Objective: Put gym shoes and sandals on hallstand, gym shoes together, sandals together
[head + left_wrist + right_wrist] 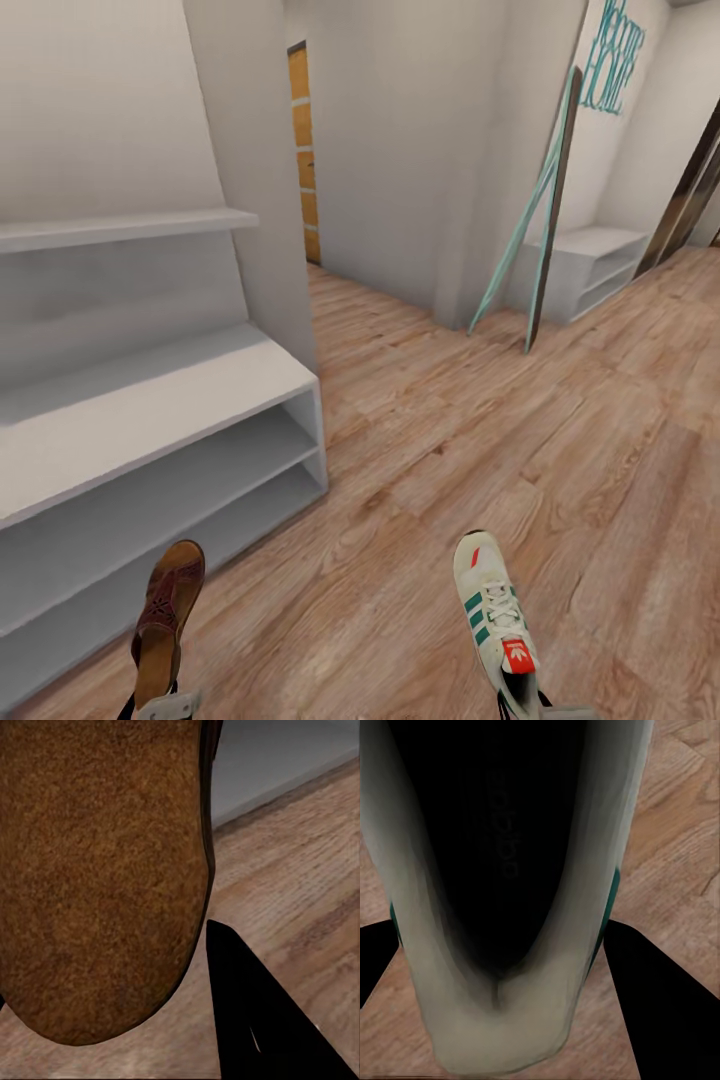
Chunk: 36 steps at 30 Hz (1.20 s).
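I have a sandal (165,620) clamped in my left gripper (165,700) and a gym shoe (493,620) clamped in my right gripper (530,708), both held up above the corridor floor (450,450) with toes pointing away from me. In the head view the sandal is reddish-brown with a tan footbed, and the sneaker is white with green side stripes and a red tongue label (a white logo sits on it, too small for me to read). In the right wrist view I am looking straight into the shoe's dark opening (502,855), where "adidas" is printed on the insole; a black finger (660,1005) stands on each side of the heel. The left wrist view has the sandal's brown sole (97,870) close up, with one black finger (262,1020) beside it.

A pale grey bench (150,400) with two open shelf rows stands to my left, just beside the sandal. Farther down the corridor a second low white bench (590,265) sits under teal wall lettering (615,55), which I cannot read with certainty.
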{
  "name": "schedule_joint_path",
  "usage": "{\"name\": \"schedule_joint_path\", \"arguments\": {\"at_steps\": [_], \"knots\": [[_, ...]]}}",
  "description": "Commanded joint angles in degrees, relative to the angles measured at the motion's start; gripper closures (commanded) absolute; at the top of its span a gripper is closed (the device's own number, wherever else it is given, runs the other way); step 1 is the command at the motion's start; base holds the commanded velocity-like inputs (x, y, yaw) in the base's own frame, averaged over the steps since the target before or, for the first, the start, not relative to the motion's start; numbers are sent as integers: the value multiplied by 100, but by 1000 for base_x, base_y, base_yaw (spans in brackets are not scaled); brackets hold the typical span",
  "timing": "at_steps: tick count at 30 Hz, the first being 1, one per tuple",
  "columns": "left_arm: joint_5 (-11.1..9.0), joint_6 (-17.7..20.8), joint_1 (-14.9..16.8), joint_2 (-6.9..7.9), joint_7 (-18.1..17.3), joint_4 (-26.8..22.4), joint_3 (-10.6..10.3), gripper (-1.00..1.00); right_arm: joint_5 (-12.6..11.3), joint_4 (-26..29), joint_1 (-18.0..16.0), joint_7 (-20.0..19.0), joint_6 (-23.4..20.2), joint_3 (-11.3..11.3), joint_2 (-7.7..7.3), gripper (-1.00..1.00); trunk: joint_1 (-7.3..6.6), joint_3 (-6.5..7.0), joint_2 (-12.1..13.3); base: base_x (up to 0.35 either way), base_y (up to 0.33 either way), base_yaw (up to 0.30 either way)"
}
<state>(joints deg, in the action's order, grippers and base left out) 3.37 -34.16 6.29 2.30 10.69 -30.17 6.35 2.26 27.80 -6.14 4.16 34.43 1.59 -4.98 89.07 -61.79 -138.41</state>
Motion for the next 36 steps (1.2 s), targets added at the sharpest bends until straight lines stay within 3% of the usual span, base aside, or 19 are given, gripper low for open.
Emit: {"name": "schedule_joint_path", "arguments": {"at_steps": [1,12,36], "knots": [[59,-9,4,-1,33,2,7,100,21,-2,-1,41,11,17,-3,100,-3,-4,-2,-188,-138,279],[59,-14,4,-1,38,-3,7,100,21,-2,-1,41,11,17,-3,100,-3,-4,-2,-211,-150,279],[57,-12,4,-1,38,2,7,100,21,-2,-1,41,11,17,-3,100,-3,-4,-2,-61,-40,279]]}}
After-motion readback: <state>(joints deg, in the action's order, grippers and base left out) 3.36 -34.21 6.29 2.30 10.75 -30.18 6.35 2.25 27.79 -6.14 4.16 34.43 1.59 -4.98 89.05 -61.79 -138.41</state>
